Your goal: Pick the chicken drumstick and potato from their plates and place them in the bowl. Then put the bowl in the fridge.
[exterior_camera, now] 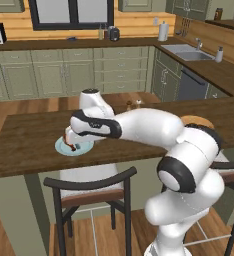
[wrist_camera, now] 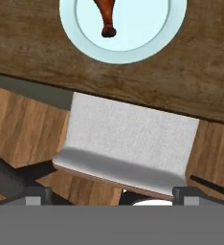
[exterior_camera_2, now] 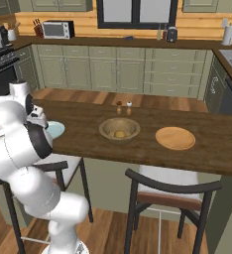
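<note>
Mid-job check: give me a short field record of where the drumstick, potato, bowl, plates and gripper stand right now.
chicken drumstick: lying on the pale blue plate, not yet picked
potato: already inside the bowl
bowl: on the wooden counter, between the two plates
orange-tan plate: nothing on it, right of the bowl in the right base view
gripper: open, holding nothing
stool seat: below the counter edge, under the hand

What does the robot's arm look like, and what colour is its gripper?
The arm is made of fat, smooth, shiny white tube-like pieces, joined by dark black rings at the bends. It looks rounded and chunky, with no cables showing. The gripper has two small dark grey finger tips, seen low in the hand view.
</note>
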